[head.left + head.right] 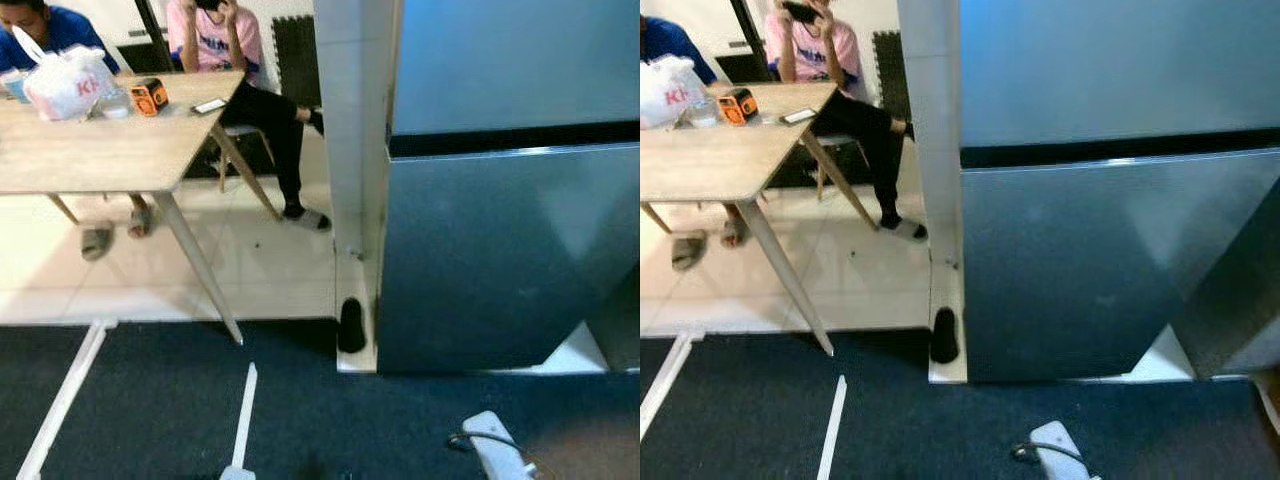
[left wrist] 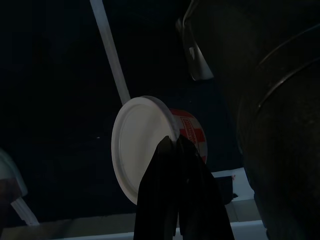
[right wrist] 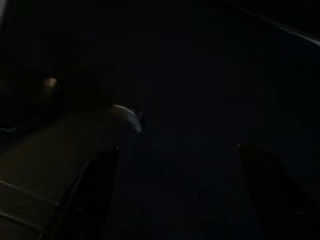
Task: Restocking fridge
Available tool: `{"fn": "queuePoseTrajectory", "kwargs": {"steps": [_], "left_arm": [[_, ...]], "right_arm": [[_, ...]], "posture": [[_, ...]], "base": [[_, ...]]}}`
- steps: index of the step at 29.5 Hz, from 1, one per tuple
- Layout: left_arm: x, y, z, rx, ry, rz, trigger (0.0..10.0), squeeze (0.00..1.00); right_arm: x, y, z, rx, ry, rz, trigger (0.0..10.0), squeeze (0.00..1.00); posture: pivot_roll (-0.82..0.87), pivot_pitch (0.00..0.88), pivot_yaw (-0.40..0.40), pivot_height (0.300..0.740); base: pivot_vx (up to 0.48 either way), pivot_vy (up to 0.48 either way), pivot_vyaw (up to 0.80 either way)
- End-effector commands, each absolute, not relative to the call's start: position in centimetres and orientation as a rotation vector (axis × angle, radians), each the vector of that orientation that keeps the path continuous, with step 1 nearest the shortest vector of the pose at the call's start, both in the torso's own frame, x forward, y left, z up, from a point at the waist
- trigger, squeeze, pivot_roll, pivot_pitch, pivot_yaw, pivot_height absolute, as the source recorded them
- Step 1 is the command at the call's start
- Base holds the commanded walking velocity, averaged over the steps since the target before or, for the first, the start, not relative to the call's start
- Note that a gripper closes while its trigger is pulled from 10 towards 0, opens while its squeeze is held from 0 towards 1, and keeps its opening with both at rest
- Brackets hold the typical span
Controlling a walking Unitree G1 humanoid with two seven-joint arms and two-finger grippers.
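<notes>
Left hand (image 2: 172, 142) clamped on white-lidded tub (image 2: 145, 145) w/ red label; right hand (image 3: 175, 165) fingers apart. Fridge (image 1: 500, 200) doors closed, bench (image 1: 100, 150) nearby.

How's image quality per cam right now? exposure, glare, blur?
Left and right eye views: well lit, slightly soft, pale sheen on the closed fridge door. Left wrist view: dark, but the left hand and the white-lidded tub it grips are readable. Right wrist view: nearly black; the right hand shows as two spread silhouettes.
</notes>
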State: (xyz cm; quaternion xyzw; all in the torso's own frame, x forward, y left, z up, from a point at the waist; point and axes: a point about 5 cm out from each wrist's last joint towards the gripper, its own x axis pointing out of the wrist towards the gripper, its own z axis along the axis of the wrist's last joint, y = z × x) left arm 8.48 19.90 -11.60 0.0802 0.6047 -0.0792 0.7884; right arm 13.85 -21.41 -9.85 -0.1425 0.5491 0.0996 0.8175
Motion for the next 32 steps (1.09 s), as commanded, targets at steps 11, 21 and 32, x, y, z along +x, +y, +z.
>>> {"fn": "queuePoseTrajectory", "kwargs": {"steps": [11,21,32], "left_arm": [[9.16,19.91,-11.43,0.175,1.266,-0.171,10.0,0.00],[9.35,19.87,-11.37,0.153,1.253,-0.162,10.0,0.00],[9.29,20.08,-11.35,0.157,1.253,-0.163,10.0,0.00]], "right_arm": [[14.04,-21.80,-9.70,-0.301,1.163,0.202,10.0,0.00],[13.99,-21.59,-9.76,-0.293,1.164,0.203,10.0,0.00],[13.87,-21.86,-9.75,-0.280,1.159,0.174,10.0,0.00]], "posture": [[-0.02,0.000,0.031,0.740],[-0.02,0.000,0.033,0.740],[-0.02,0.000,0.038,0.740]], "base": [[0.361,0.000,0.00],[0.076,0.000,0.00],[0.000,-0.326,0.00]]}}
